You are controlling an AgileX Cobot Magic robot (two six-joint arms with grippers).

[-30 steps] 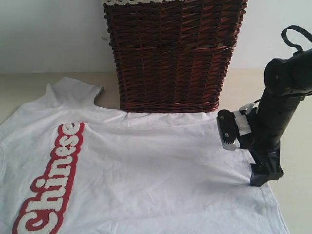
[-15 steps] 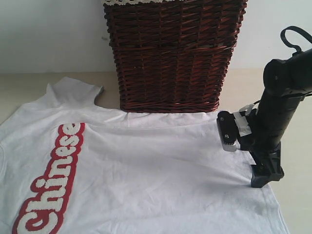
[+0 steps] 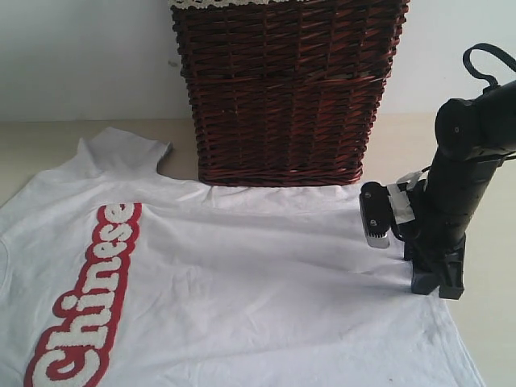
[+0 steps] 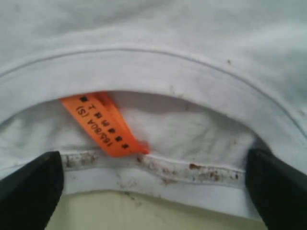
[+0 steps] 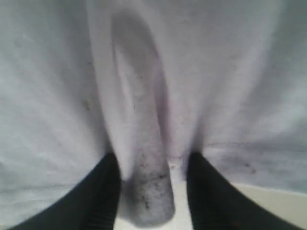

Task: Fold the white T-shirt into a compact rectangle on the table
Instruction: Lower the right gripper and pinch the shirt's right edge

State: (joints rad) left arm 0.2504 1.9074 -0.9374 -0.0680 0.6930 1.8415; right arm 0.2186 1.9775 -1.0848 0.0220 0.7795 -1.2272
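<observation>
The white T-shirt [image 3: 242,282] is cut off below; the right gripper [image 5: 153,160] pinches its raised fold [image 5: 144,134], the left gripper [image 4: 153,160] gapes astride its collar [image 4: 144,79].

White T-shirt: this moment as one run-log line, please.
white T-shirt: flat on table, unfolded | left gripper: open at collar | right gripper: pinches raised shirt fold

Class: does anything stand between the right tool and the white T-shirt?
Nothing visible does. The right tool straddles a raised ridge of the white T-shirt. The wicker basket stands at the shirt's far edge, clear of the tool.
</observation>
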